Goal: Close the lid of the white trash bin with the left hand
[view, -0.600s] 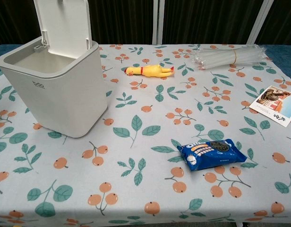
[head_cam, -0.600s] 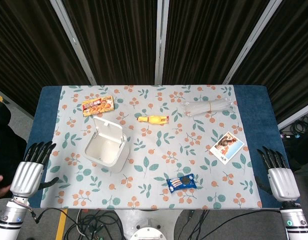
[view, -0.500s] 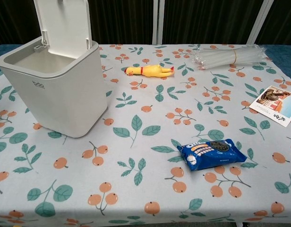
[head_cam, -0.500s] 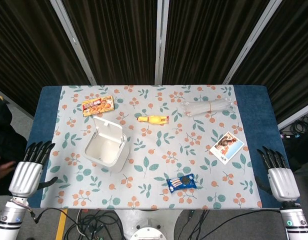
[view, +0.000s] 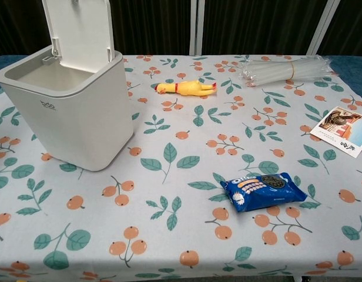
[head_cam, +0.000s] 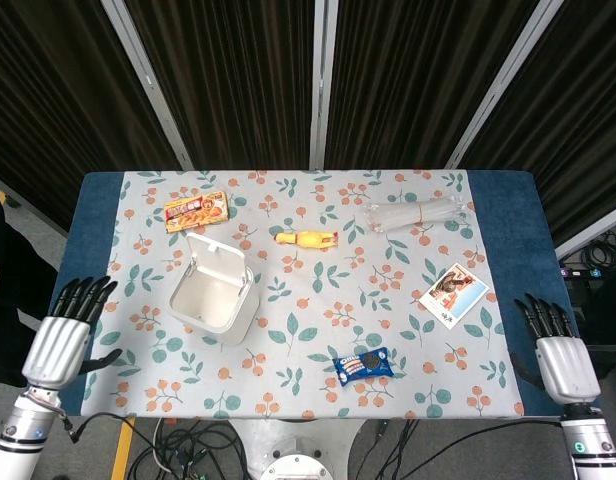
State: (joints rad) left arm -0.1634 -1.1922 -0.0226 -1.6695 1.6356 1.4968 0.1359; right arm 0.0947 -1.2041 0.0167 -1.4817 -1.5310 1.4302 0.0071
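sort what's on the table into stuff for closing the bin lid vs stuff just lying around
For the job:
white trash bin
its lid, standing open
left hand, open, off the table's left edge

Lying about:
rubber chicken
Oreo pack
snack box
plastic bundle
photo card

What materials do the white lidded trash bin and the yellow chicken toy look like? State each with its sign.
White lidded trash bin: probably matte moulded plastic; smooth rounded walls, dull even sheen. Yellow chicken toy: likely soft rubber or vinyl; glossy surface, moulded stretched body.
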